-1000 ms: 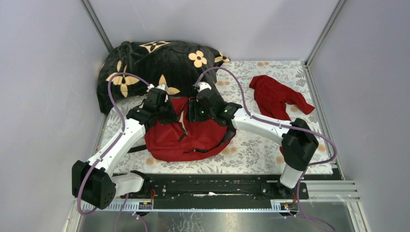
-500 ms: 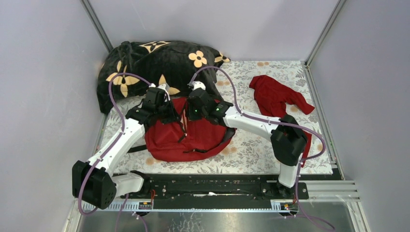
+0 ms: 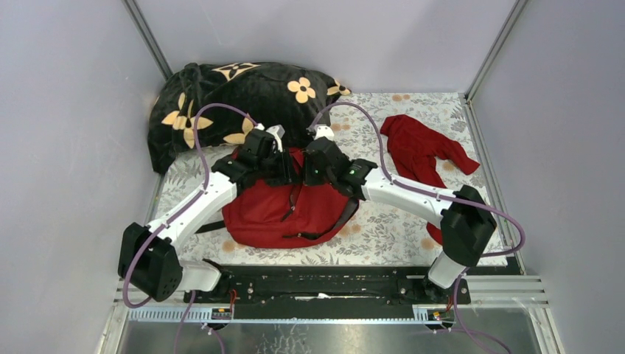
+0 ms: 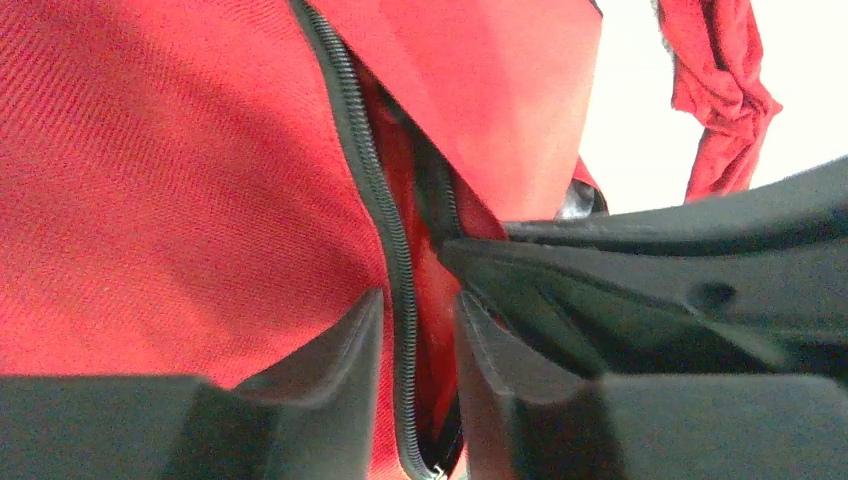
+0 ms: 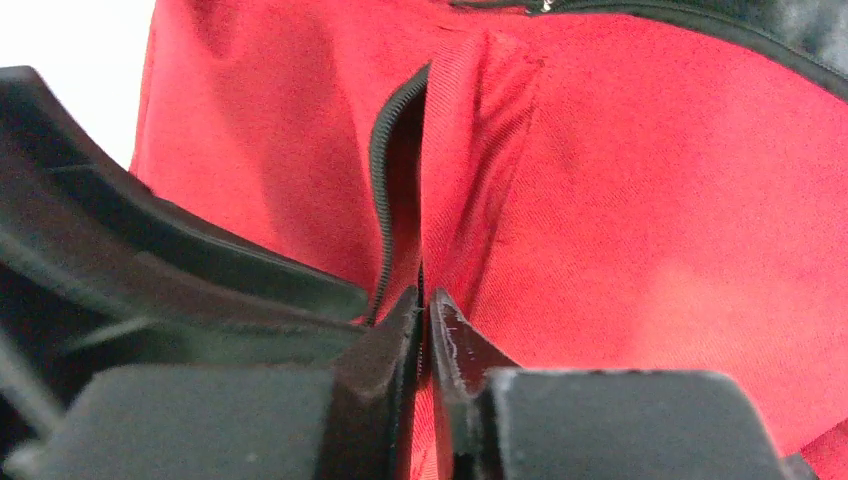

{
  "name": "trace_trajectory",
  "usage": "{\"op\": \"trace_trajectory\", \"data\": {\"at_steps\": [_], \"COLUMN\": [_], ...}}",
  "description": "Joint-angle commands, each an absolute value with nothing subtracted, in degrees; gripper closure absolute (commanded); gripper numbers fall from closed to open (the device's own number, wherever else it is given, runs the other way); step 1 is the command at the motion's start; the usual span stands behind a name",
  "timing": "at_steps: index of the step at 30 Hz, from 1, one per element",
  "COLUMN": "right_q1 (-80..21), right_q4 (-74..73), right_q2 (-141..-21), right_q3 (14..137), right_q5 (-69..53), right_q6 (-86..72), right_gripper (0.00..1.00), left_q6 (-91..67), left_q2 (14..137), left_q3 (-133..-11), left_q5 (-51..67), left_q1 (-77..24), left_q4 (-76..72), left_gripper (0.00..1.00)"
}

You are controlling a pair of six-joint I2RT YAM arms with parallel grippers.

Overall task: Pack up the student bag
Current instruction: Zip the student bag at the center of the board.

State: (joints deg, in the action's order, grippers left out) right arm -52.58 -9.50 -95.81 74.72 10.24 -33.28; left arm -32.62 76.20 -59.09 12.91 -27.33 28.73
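The student bag (image 3: 274, 214), a dark-red backpack, lies on the floral mat in front of both arms. Both grippers meet at its far top edge. My left gripper (image 3: 286, 167) (image 4: 415, 312) has its jaws a little apart, open, astride the black zipper line (image 4: 360, 150), and grips nothing. My right gripper (image 3: 308, 168) (image 5: 424, 300) is shut on a raised fold of the bag's red cloth (image 5: 455, 150), right beside the open zipper edge (image 5: 380, 170). The bag's inside is hidden.
A black plush blanket with orange flowers (image 3: 243, 92) is heaped at the back left, just behind the grippers. A limp red garment (image 3: 420, 147) (image 4: 720, 90) lies at the back right. Grey walls close in both sides and the back.
The left gripper has slid right along the bag's top and its jaws have parted slightly. The right gripper, open a second ago, has closed on the cloth fold.
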Motion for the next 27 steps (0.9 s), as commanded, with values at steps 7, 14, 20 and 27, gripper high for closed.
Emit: {"op": "trace_trajectory", "data": {"at_steps": [7,14,20,27], "right_q1": [-51.19,-51.39,-55.35,-58.45], "right_q4": [-4.63,3.37,15.11,18.77], "right_q2": [-84.88,-73.04,-69.57,-72.38], "right_q3": [67.28,53.49,42.41,41.57], "right_q5": [9.38,2.49,-3.01,-0.29], "right_q6": [-34.99,-32.57,-28.89,-27.59], "right_gripper": [0.5,0.3,0.46,0.32], "left_q6": [-28.47,-18.9,-19.07,-19.96], "left_q2": [68.24,57.93,55.25,61.77], "left_q3": [-65.6,-61.3,-57.32,-57.32], "left_q5": [7.09,10.51,7.72,0.63], "left_q1": [-27.94,-30.55,-40.19,-45.46], "left_q4": [34.98,41.71,46.39,48.29], "left_gripper": [0.52,0.5,0.47,0.47]}}
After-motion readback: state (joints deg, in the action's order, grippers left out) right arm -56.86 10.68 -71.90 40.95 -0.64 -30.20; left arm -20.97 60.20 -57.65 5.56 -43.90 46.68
